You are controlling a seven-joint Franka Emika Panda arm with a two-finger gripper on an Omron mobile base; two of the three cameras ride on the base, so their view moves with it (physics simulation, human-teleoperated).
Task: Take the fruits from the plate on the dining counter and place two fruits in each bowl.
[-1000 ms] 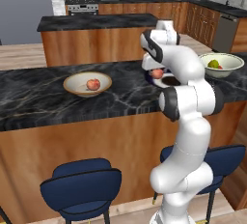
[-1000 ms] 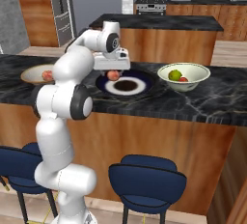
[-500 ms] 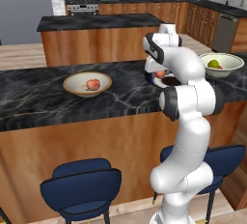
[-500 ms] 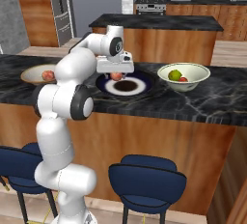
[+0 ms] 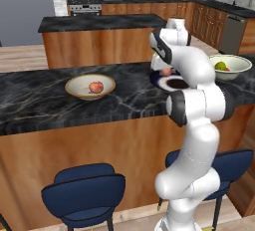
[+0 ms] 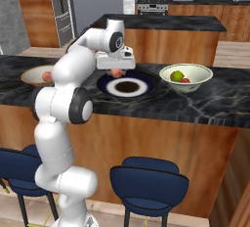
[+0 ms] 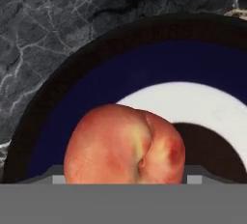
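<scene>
One pinkish fruit (image 7: 124, 143), crease upright, in gripper above plate (image 7: 202, 68)

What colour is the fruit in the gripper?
Pinkish-red with a yellowish patch near its crease; the fruit in the gripper shows best in the hand view.

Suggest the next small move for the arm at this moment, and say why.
Probably keep the fingers closed on the pinkish fruit and keep lifting. It is held in the gripper above the plate, and the tan bowl holds just one fruit.
</scene>
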